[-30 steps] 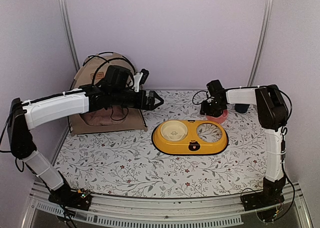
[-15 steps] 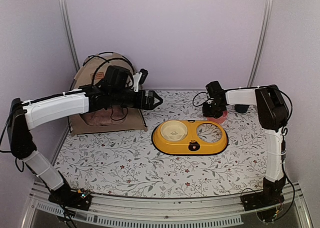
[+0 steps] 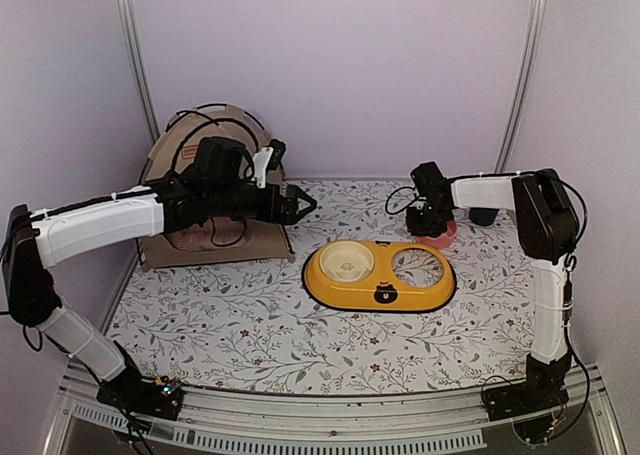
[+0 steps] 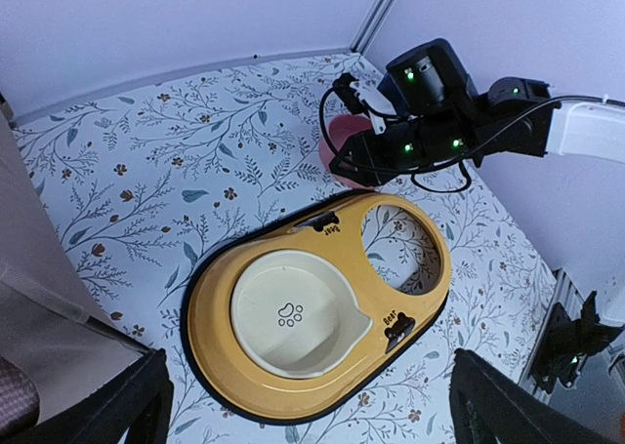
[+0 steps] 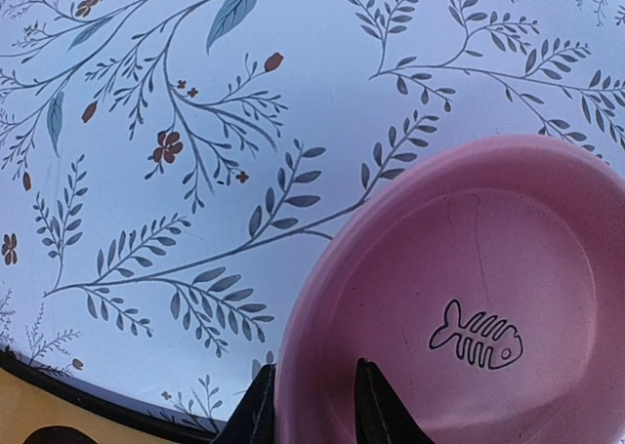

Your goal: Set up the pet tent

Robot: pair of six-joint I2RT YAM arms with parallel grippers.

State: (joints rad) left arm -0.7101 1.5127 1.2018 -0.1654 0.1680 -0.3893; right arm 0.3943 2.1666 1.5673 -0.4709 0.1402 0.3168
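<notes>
Lavender walls (image 3: 330, 65) enclose a table covered by a floral cloth (image 3: 230, 325). The left arm stretches high above the table, its left gripper (image 3: 305, 205) spread wide and empty just right of the pet tent (image 3: 262, 243), which stands in the back-left corner. The right arm reaches leftward, its right gripper (image 5: 314, 405) narrowed onto the rim of a pink bowl (image 5: 488, 298) behind the yellow feeder tray (image 3: 312, 273).
</notes>
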